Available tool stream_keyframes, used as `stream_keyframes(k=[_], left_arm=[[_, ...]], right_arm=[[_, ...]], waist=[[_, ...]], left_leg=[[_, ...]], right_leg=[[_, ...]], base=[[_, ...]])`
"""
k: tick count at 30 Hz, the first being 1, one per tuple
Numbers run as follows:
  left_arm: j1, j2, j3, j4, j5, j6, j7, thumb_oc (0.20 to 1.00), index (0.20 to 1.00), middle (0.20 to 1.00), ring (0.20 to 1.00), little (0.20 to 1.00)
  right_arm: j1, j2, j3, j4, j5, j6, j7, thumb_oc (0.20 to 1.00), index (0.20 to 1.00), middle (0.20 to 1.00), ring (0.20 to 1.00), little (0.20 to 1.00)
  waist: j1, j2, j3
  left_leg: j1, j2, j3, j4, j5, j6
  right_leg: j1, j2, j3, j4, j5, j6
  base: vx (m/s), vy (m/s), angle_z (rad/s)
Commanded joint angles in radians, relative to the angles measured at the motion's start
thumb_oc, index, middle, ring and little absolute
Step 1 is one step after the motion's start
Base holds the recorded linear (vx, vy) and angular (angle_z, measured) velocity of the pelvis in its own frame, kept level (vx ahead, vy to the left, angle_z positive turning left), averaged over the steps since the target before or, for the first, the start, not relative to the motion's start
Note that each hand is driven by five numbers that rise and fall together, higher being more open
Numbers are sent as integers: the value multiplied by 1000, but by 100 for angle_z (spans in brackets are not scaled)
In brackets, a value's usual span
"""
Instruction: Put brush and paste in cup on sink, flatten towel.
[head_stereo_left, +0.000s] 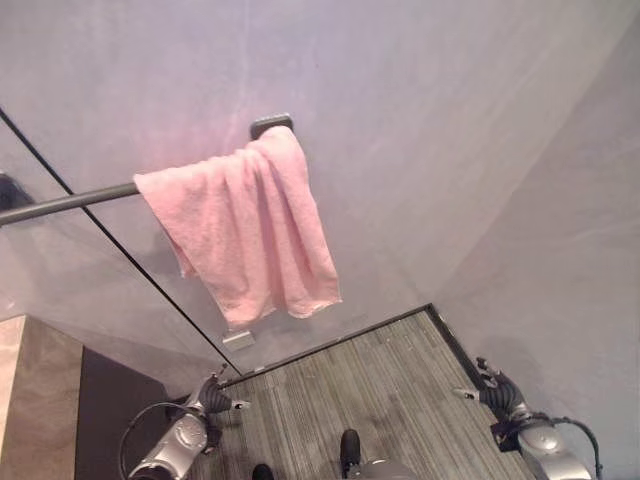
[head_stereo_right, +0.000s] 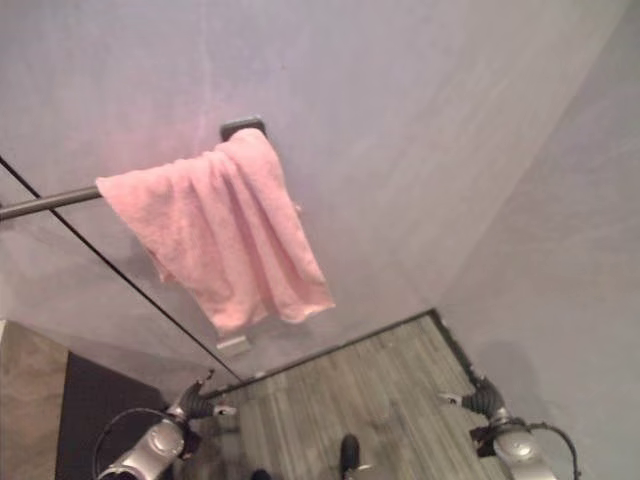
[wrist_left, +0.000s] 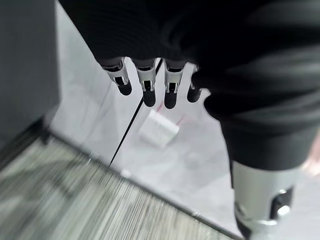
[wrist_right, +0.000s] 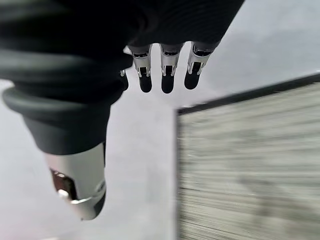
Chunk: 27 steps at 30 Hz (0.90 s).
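A pink towel (head_stereo_left: 245, 228) hangs bunched and crumpled over a dark wall rail (head_stereo_left: 70, 202), gathered toward the rail's right end bracket (head_stereo_left: 270, 123). My left hand (head_stereo_left: 212, 399) hangs low at the bottom left, far below the towel, its fingers (wrist_left: 145, 87) straight and holding nothing. At the bottom right my right hand (head_stereo_left: 493, 389) is likewise low, its fingers (wrist_right: 167, 75) relaxed and empty. Both hands are well apart from the towel.
A pale grey wall fills the upper area and meets a side wall on the right. A dark wall seam (head_stereo_left: 120, 245) runs diagonally down to the striped grey floor (head_stereo_left: 380, 390). A beige counter corner (head_stereo_left: 35, 390) sits at the lower left.
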Motion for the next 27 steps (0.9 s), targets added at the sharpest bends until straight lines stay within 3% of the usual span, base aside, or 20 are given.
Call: stream_keyframes(k=[1,4,7,9,10,11,12,14,15,21,27], left_arm=[[-45,119,37,-98,-17,-54,-16,1000,1000,1000,1000,1000],[-53,158,56,-171,-34,-63,-24,1000,1000,1000,1000,1000],[-98,176,69,-245,-74,-69,-17,1000,1000,1000,1000,1000],[-100,185,83,-282,-86,-69,-19,1000,1000,1000,1000,1000],[-117,190,78,-293,-111,-81,-35,1000,1000,1000,1000,1000],[-117,190,78,-293,-111,-81,-35,1000,1000,1000,1000,1000],[-143,201,77,-295,-128,-84,-28,1000,1000,1000,1000,1000],[-143,202,82,-332,-178,-90,-54,1000,1000,1000,1000,1000],[-151,184,76,-314,-212,-95,-64,1000,1000,1000,1000,1000],[-149,134,73,-346,-326,-123,-105,1000,1000,1000,1000,1000],[-176,73,76,-356,-379,-131,-80,1000,1000,1000,1000,1000]], right_arm=[[-99,-32,0,-58,54,-45,11,1000,1000,1000,1000,1000],[-120,-55,-5,-98,61,-43,18,1000,1000,1000,1000,1000],[-170,-58,-5,-129,69,-40,8,1000,1000,1000,1000,1000],[-178,-60,-3,-145,69,-39,10,1000,1000,1000,1000,1000],[-171,-72,-15,-140,101,-47,20,1000,1000,1000,1000,1000],[-171,-72,-15,-140,101,-47,20,1000,1000,1000,1000,1000],[-184,-89,-30,-103,117,-51,4,1000,1000,1000,1000,1000],[-174,-78,-30,-130,123,-44,32,1000,1000,1000,1000,1000],[-155,-73,-28,-126,132,-33,40,1000,1000,1000,1000,1000],[-169,-80,-34,-92,218,-44,73,1000,1000,1000,1000,1000],[-225,-86,-5,-73,193,-39,62,1000,1000,1000,1000,1000]], waist=[[39,-48,-22],[43,-49,-21],[34,-35,7],[33,-28,14],[6,-25,5],[6,-25,5],[2,-39,12],[1,-41,13],[-7,-57,2],[11,-59,-53],[19,-59,-68]], left_leg=[[-33,-34,-6,82,-9,11],[-24,-54,-7,78,-19,25],[3,-73,-17,53,-13,50],[10,-72,-20,45,-13,51],[28,-86,-47,21,-12,49],[28,-86,-48,21,-12,49],[39,-96,-59,26,-24,41],[34,-89,-71,47,-28,37],[38,-91,-86,50,-37,37],[72,-84,-66,7,-30,23],[89,-75,-73,-3,-23,11]], right_leg=[[45,-128,94,115,-44,141],[27,-143,105,161,-13,155],[-67,-156,128,341,93,161],[-85,-138,122,363,68,156],[-100,-37,176,280,-17,133],[-100,-37,176,280,-17,133],[-111,-56,163,151,0,135],[-97,-77,154,144,21,148],[-79,-59,197,117,13,138],[-5,-63,166,12,41,145],[30,-58,150,-17,36,139]], base=[[52,212,-7],[31,200,9],[-17,196,13],[22,167,8],[83,143,6],[176,64,35],[94,-10,39],[82,-53,39],[109,-84,29],[121,-46,20],[60,-39,4]])
